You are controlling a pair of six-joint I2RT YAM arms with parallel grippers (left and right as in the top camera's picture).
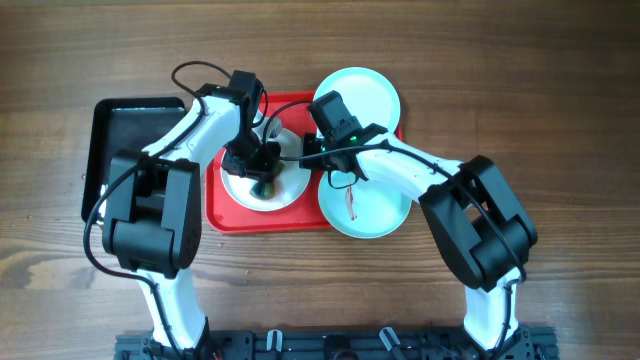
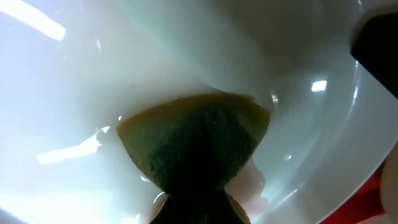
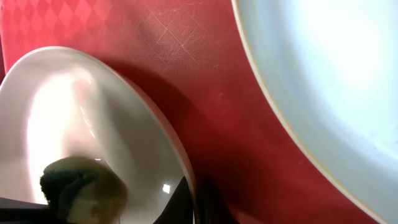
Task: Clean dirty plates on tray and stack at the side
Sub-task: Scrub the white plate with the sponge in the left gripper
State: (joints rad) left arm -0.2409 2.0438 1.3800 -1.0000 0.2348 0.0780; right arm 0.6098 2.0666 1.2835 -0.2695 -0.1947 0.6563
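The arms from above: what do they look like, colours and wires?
The left arm and right arm are alike: slim white links, bulky black joint housings, black wrists. Thin black cables loop loosely beside them.

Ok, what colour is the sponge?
The sponge is yellow with a dark green face; left wrist view shows it best.

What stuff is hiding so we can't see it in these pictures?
Overhead: the left arm covers part of the white plate, so leftover dirt there can't be seen.
Overhead: the left arm hides part of the black tray.
Left wrist: the sponge hides part of the plate in the blurry close-up.
Right wrist: a blue plate runs off the right edge.
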